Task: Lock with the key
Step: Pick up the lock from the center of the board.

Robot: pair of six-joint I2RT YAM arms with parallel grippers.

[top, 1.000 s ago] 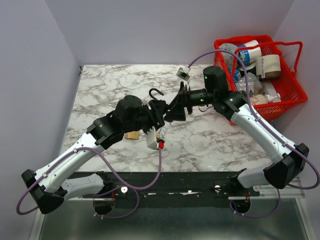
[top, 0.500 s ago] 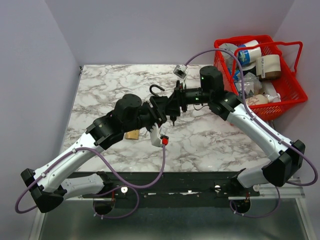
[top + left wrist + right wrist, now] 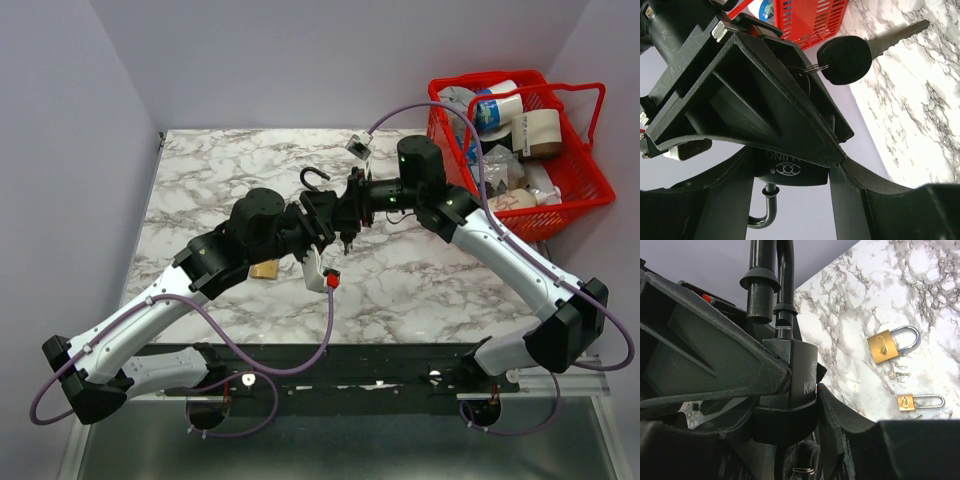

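My left gripper (image 3: pixel 318 218) is shut on the squat black padlock (image 3: pixel 322 210) and holds it above the table, its open shackle (image 3: pixel 313 180) pointing away. In the left wrist view the padlock body (image 3: pixel 790 170) sits between my fingers (image 3: pixel 850 200). My right gripper (image 3: pixel 346 206) meets the padlock from the right and is shut on its lower end; the key's black head sits under the padlock body (image 3: pixel 804 372). A second key (image 3: pixel 845 59) on the same ring dangles free and also shows in the top view (image 3: pixel 346 238).
Two brass padlocks (image 3: pixel 887 345) (image 3: pixel 915 401) and small loose keys (image 3: pixel 897 374) lie on the marble table; one brass padlock shows under the left arm (image 3: pixel 264 269). A red basket (image 3: pixel 585 175) full of items stands at the back right.
The right gripper has closed on the padlock held by the left gripper. The left wrist has turned slightly. In the last half second almost nothing moves.
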